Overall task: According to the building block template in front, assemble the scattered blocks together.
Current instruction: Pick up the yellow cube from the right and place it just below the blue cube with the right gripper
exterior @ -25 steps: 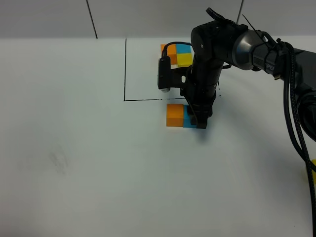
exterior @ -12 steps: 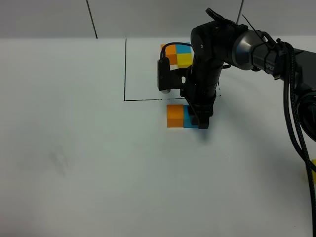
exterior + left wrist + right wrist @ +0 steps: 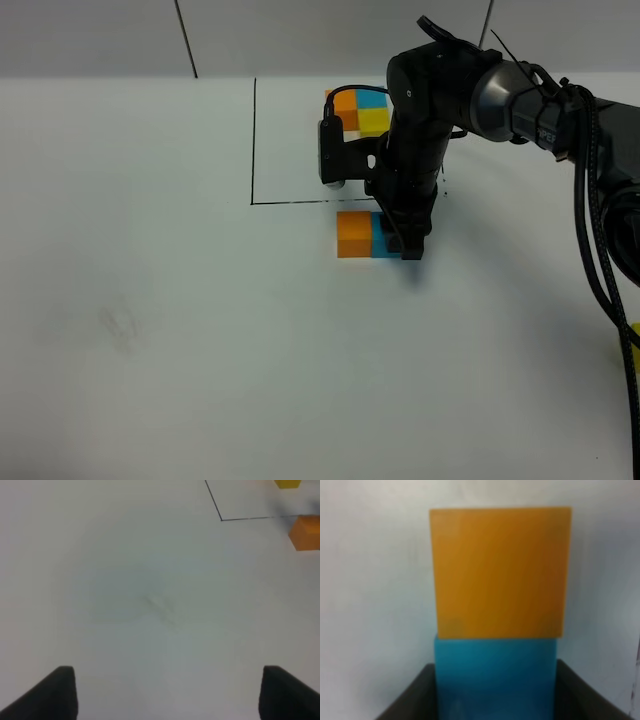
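Note:
The building block template [image 3: 360,110] is an orange, blue and yellow trio at the back of the black-line frame [image 3: 254,140]. In front of the frame, the loose orange cube [image 3: 353,234] sits against the loose light blue cube [image 3: 381,240]. My right gripper [image 3: 402,243] reaches down over the blue cube. In the right wrist view its fingers [image 3: 415,697] press both sides of the blue cube [image 3: 495,675], which touches the orange cube [image 3: 500,572]. A yellow bit [image 3: 636,335] shows at the far right edge. My left gripper [image 3: 167,690] is open and empty over bare table.
The right arm and its black cables [image 3: 590,220] fill the right side. The left wrist view shows the frame's corner line [image 3: 221,519], the orange cube [image 3: 305,532] and a yellow template cube [image 3: 287,483] far off. The white table [image 3: 150,330] spreads left and front.

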Controlling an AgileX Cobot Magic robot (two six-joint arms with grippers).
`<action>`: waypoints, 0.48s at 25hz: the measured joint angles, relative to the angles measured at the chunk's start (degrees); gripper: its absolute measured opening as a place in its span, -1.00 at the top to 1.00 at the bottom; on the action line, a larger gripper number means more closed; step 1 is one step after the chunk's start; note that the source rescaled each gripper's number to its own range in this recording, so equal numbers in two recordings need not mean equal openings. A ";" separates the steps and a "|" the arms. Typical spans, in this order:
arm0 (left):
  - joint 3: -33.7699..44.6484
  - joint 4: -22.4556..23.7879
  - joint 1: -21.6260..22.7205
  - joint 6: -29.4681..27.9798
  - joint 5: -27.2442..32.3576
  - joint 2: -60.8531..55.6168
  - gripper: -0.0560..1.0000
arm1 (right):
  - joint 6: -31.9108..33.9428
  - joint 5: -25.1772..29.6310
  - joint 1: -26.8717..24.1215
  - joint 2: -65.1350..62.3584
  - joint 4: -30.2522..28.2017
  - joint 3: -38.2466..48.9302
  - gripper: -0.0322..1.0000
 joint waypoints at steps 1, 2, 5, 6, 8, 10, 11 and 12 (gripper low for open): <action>0.00 0.00 0.00 0.00 0.00 0.00 -0.46 | 0.00 -0.16 0.00 0.00 0.29 0.00 0.49; 0.00 0.00 0.00 0.00 0.00 0.00 -0.46 | -0.06 -0.37 0.00 0.00 0.50 0.00 0.49; 0.00 0.00 0.00 0.00 0.00 0.00 -0.46 | 0.78 -1.20 0.00 -0.51 1.11 0.00 0.25; 0.00 0.00 0.00 0.00 0.00 0.00 -0.46 | 2.02 -1.20 -0.12 -1.27 1.33 0.00 0.07; 0.00 0.00 0.00 0.00 0.00 0.00 -0.46 | 7.34 -0.77 -0.73 -3.49 1.66 0.06 -0.42; 0.00 0.00 0.00 0.00 0.00 0.00 -0.46 | 14.56 0.55 -2.17 -6.44 1.96 0.06 -0.77; 0.00 0.00 0.00 0.00 0.00 0.00 -0.46 | 19.24 1.92 -3.42 -7.85 2.03 0.06 -0.87; 0.00 0.00 0.00 0.00 0.00 0.00 -0.46 | 24.31 3.66 -4.98 -8.90 2.08 0.06 -0.92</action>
